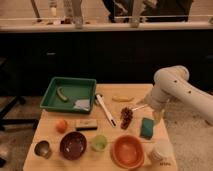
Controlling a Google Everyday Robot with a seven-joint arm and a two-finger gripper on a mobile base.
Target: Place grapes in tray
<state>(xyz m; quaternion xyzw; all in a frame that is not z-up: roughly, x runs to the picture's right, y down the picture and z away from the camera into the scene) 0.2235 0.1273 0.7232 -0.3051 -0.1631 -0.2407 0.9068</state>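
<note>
Your wooden table (135, 90) stands before dark cupboards (75, 50). White arm (172, 82) bends in from right. Claw (157, 115) apart, empty, near grapes (126, 116).

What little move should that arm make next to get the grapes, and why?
Probably ease the gripper slightly left and down over the grapes. It hangs open just to their right, holding nothing, and the grapes lie well outside the green tray, so they need grasping first.

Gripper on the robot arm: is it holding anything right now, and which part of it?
Nothing is held. The gripper is open, just right of the grapes, which lie on the table.
</note>
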